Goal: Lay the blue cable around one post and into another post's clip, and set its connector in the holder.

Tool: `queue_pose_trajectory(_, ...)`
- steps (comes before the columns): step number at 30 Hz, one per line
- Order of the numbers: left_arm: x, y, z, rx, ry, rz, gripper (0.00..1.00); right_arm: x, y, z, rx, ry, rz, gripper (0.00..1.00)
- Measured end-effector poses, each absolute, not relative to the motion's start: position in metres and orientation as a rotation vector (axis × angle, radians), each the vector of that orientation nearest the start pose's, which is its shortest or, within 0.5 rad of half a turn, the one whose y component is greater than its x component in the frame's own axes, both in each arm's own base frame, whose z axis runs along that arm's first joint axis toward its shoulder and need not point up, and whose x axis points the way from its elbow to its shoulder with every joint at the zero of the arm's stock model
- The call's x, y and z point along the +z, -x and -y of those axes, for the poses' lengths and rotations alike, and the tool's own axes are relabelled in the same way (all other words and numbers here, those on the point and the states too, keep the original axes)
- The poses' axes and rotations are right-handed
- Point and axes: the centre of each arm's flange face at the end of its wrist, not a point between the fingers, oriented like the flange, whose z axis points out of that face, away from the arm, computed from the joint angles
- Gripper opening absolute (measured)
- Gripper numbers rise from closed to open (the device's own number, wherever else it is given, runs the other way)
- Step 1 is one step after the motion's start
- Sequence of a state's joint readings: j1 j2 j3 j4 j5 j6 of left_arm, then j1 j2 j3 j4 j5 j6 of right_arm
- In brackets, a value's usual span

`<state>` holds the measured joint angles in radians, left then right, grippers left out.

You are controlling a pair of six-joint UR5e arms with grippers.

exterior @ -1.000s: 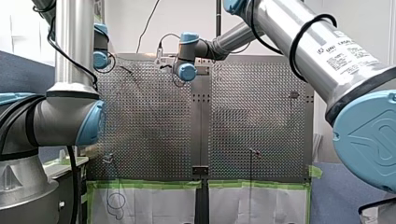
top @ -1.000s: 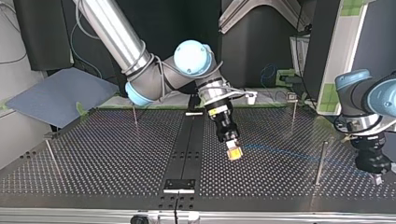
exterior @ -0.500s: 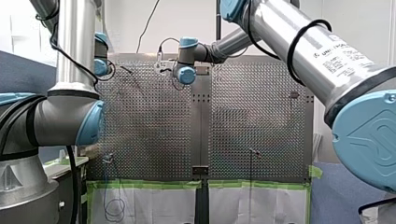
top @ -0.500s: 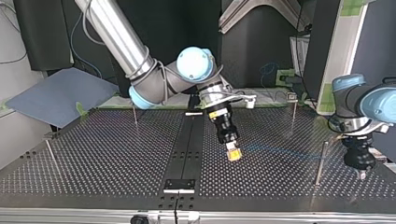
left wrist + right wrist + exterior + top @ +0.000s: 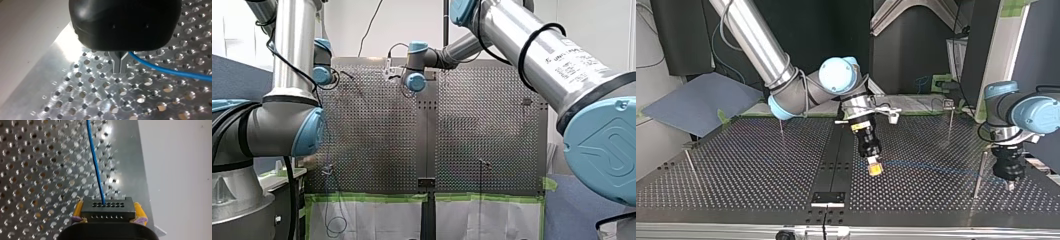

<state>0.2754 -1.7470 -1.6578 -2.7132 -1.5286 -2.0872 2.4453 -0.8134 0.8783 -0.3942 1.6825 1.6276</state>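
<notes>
Drift toward the top view's left marks the last second: my right gripper (image 5: 875,169), yellow pads clamped on the connector (image 5: 108,208), then the blue cable (image 5: 160,68), a post (image 5: 978,175) and my left gripper (image 5: 1010,186), fingers pinched on that cable, probably lining up the wrap, above the perforated desk (image 5: 736,170), dark cabinets behind.

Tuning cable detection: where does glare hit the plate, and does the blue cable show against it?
Left wrist view: strong glare on the perforated table near its edge, blue cable clear. Right wrist view: bright patches beside the cable, which shows well. Top view: table dark, cable faint. Front view: cable hard to tell.
</notes>
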Motion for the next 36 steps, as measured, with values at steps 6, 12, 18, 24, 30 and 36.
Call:
queue_pose_trajectory(6, 0.373, -0.591, -0.018, -0.236, 0.529, -1.365, 0.0, 0.379, -0.693, 0.433, 2.003, -1.415, 0.707, 0.18)
queue_pose_trajectory(12, 0.365, -0.591, -0.017, -0.223, 0.55, -1.383, 0.0, 0.373, -0.689, 0.437, 1.973, -1.447, 0.724, 0.18)
queue_pose_trajectory(18, 0.365, -0.592, -0.014, -0.232, 0.538, -1.389, 0.0, 0.368, -0.685, 0.439, 1.948, -1.474, 0.739, 0.18)
queue_pose_trajectory(24, 0.367, -0.594, -0.009, -0.264, 0.493, -1.386, 0.0, 0.365, -0.684, 0.44, 1.937, -1.487, 0.745, 0.18)
queue_pose_trajectory(30, 0.367, -0.595, -0.003, -0.291, 0.461, -1.395, 0.0, 0.359, -0.684, 0.441, 1.925, -1.502, 0.752, 0.18)
queue_pose_trajectory(36, 0.364, -0.592, -0.004, -0.258, 0.476, -1.414, 0.45, 0.356, -0.684, 0.442, 1.921, -1.508, 0.754, 0.18)
